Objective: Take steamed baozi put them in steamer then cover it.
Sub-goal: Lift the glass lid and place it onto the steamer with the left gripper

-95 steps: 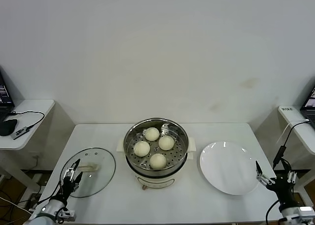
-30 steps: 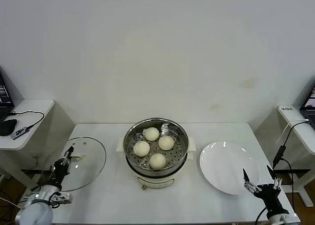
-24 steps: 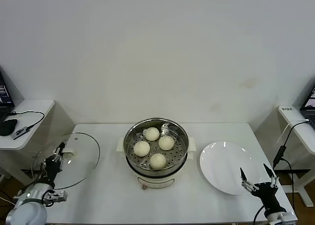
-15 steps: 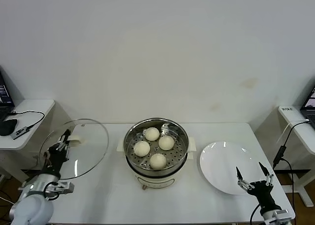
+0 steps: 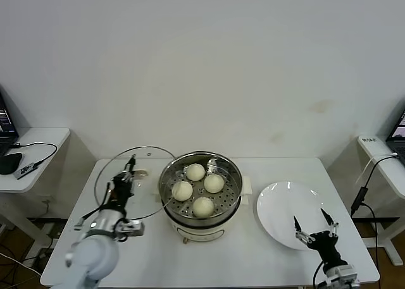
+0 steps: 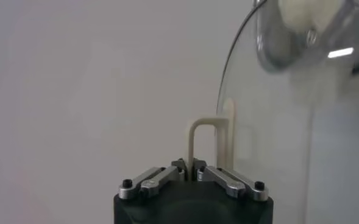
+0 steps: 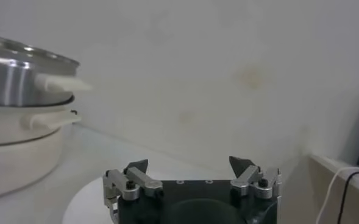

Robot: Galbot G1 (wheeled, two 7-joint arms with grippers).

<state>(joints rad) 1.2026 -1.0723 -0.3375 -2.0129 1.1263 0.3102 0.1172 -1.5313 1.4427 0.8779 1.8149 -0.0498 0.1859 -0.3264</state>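
Several cream-white baozi (image 5: 203, 207) sit in the shiny steel steamer (image 5: 169, 176) on its white cooker base in the middle of the table. My left gripper (image 5: 130, 169) is shut on the cream bar handle (image 6: 196, 143) of the clear glass cover (image 5: 120, 191). It holds the cover tilted in the air just left of the steamer, the rim near the steamer's edge. In the left wrist view the cover (image 6: 301, 158) stands edge-on beside the handle. My right gripper (image 5: 313, 229) is open and empty, low over the front edge of the white plate (image 5: 285, 207).
The steamer (image 7: 21, 79) and cooker base show at the side of the right wrist view. A side table with a cable and mouse (image 5: 9, 164) stands far left. Another side shelf with cables (image 5: 380, 156) stands far right.
My left gripper has lifted the cover off the table at the left and carried it right, up to the steamer's left side. My right gripper has drifted left over the plate's front edge.
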